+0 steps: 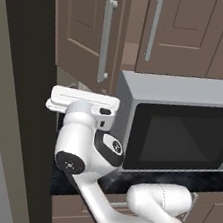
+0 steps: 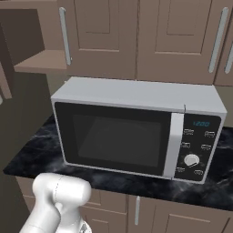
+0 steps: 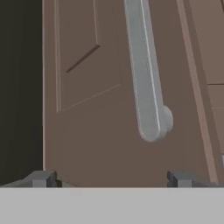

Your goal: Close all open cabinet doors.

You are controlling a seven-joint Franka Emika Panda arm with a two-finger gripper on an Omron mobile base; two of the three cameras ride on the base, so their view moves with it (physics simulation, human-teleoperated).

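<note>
Open cabinet door (image 1: 88, 29) swung out beside microwave (image 2: 136, 127), shelf (image 2: 43, 61) bare

A boxy silver microwave with a dark glass door (image 2: 136, 129) is sitting on a black marbled stone countertop (image 2: 32, 157); short brown drawer fronts (image 2: 182, 218) are running just below it, and a dark tall panel (image 1: 23, 70) is standing to the microwave's left

Cabinet door (image 3: 100, 131) and its silver handle (image 3: 146, 87) loom close.
</note>
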